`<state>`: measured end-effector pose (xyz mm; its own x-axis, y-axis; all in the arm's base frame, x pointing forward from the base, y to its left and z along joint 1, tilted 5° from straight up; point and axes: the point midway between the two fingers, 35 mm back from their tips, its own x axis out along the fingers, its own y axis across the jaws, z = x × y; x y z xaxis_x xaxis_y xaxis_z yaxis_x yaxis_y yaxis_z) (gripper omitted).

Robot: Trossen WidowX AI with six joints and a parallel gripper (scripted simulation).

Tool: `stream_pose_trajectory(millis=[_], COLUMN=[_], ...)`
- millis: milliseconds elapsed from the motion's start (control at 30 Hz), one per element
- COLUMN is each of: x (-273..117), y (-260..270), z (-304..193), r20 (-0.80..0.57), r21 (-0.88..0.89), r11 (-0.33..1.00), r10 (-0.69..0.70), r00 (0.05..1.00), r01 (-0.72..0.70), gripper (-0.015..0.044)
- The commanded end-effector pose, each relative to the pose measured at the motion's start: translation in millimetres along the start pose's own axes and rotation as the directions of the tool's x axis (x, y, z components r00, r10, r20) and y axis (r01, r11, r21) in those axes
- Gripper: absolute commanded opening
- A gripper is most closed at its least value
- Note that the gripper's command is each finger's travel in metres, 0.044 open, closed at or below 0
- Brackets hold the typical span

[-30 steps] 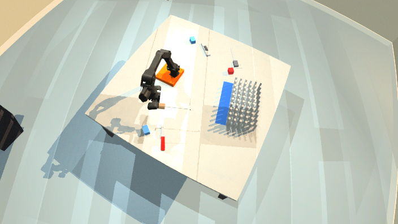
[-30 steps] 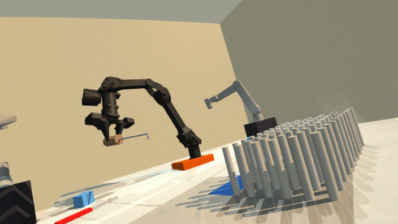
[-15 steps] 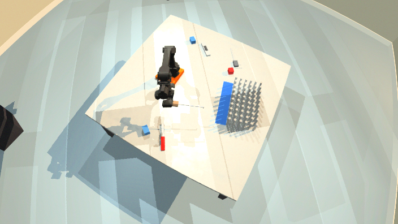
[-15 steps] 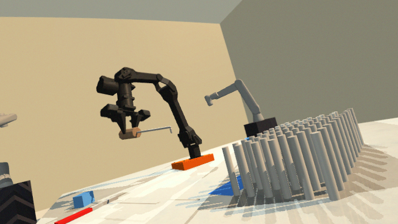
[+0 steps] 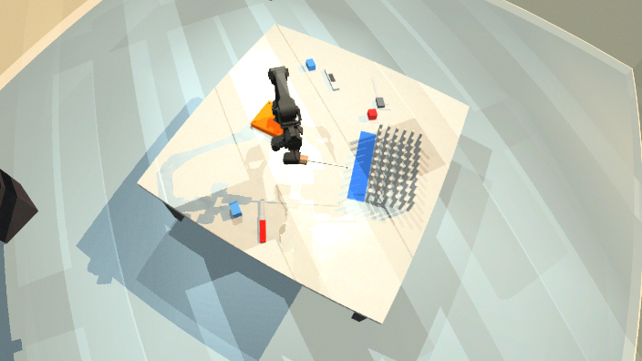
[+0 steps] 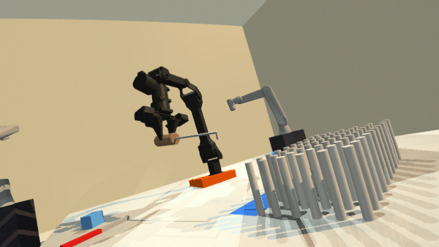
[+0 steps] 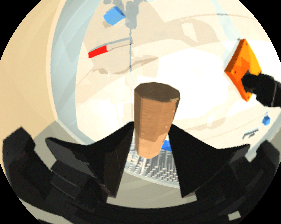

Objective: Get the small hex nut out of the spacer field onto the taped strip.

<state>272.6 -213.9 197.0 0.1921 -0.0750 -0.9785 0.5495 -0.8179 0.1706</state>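
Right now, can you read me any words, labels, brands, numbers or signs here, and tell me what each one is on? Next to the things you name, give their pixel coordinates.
There are none that I can read. The red-handled tool (image 5: pixel 263 231) (image 6: pixel 81 237) (image 7: pixel 98 51) and the orange base plate (image 5: pixel 261 123) (image 6: pixel 213 179) (image 7: pixel 236 67) show no lettering.

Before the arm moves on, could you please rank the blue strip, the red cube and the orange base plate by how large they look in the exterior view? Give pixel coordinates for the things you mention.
1. Orange base plate (image 5: pixel 261 120) (image 6: pixel 202 183) (image 7: pixel 239 55)
2. Blue strip (image 5: pixel 361 166) (image 6: pixel 250 208) (image 7: pixel 166 145), partly hidden by spacers
The red cube (image 5: pixel 372 114) cannot be seen there, so it stays unranked.
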Motion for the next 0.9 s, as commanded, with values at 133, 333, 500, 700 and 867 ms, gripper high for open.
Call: stream_pose_trajectory(millis=[133,333,500,700,867], x=[-1.1,-2.1,-2.8,-3.3,-3.5], y=[-30.6,-52.8,-72.1,-96.3,-116.8], z=[-36.3,-57.7,-73.0,-88.9,-99.6], r20=[0.004,0.004,0.0,-0.008,-0.018], r21=[0.025,0.024,0.028,0.04,0.054], r11=[1.0,0.999,0.999,0.998,0.996], r10=[0.016,0.031,0.044,0.058,0.069], r00=[1.0,1.0,0.999,0.998,0.997], r01=[-0.016,-0.031,-0.044,-0.058,-0.068], gripper=[0.0,0.0,0.0,0.0,0.0])
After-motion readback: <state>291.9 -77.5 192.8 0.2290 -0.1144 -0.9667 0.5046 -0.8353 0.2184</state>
